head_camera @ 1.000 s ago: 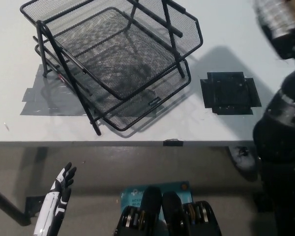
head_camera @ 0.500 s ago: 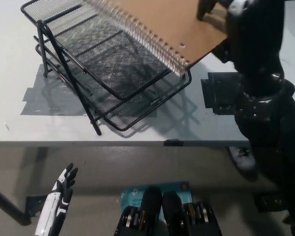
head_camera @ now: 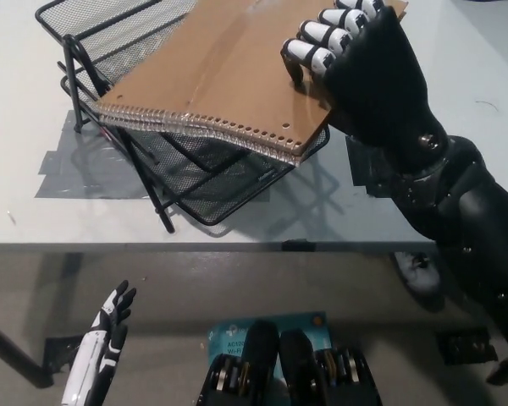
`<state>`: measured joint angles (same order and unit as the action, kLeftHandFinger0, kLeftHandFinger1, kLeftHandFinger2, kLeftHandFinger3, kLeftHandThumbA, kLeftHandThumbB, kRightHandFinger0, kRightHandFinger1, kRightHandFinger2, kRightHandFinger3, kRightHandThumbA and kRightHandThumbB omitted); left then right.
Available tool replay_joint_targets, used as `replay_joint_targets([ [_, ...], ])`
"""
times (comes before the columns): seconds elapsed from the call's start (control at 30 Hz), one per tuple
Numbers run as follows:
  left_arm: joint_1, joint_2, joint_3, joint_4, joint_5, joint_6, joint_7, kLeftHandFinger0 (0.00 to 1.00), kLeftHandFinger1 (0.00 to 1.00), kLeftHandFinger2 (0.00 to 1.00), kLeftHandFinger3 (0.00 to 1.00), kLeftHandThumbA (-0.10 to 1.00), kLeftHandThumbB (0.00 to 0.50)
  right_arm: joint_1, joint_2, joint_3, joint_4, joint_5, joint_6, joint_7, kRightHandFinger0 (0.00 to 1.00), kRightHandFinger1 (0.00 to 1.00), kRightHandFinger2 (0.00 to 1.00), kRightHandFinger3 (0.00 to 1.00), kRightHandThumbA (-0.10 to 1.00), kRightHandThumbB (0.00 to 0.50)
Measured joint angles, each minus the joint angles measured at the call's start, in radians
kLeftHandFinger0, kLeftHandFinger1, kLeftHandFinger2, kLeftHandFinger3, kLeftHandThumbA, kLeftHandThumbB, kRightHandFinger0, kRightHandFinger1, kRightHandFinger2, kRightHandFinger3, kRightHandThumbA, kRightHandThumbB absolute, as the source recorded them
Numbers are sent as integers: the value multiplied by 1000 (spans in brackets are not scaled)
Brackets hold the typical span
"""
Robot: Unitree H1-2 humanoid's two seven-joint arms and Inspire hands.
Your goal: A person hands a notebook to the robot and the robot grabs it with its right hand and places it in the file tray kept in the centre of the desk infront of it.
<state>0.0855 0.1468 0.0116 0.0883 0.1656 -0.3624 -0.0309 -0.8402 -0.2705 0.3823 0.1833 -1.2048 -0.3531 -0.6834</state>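
Since the earlier frame the right hand (head_camera: 368, 63) is swinging the spiral notebook (head_camera: 229, 72) lower and further left, so it is now covering most of the mesh file tray (head_camera: 195, 182) on the surface (head_camera: 237, 228). Fingers are clamping the notebook's right edge, so the notebook is extending left from the hand, spiral side nearest the robot, tilted over the tray's top tier, contact unclear. Left hand (head_camera: 102, 347) is hanging low at lower left, holding nothing, fingers spread.

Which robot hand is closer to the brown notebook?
The right one. The black right hand is holding the notebook by its edge, above the file tray. The white left hand rests far away, below the desk edge at lower left.
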Motion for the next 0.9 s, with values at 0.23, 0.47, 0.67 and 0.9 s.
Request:
replay_joint_targets([
  [0.23, 0, 0, -1, 0, 2, -1, 0, 1000, 1000, 1000, 1000, 1000, 333, -3, -1, -2, 42, -20, -1, -38, 0, 0, 1, 57, 804, 0],
  [0.47, 0, 0, -2, 0, 3, -2, 0, 1000, 1000, 1000, 1000, 1000, 323, -3, -1, -19, 74, -23, 0, -87, 0, 0, 70, 178, 844, 0],
  [0.67, -2, 0, -3, 3, 4, -6, 0, 1000, 1000, 1000, 1000, 1000, 331, -3, 26, -60, 73, -9, 9, -92, 0, 0, 48, 180, 791, 0],
  [0.9, 0, 0, -3, 4, 6, -6, 0, 1000, 1000, 1000, 1000, 1000, 328, -2, 81, -99, 78, 22, 29, -92, 0, 0, 47, 357, 613, 0],
])
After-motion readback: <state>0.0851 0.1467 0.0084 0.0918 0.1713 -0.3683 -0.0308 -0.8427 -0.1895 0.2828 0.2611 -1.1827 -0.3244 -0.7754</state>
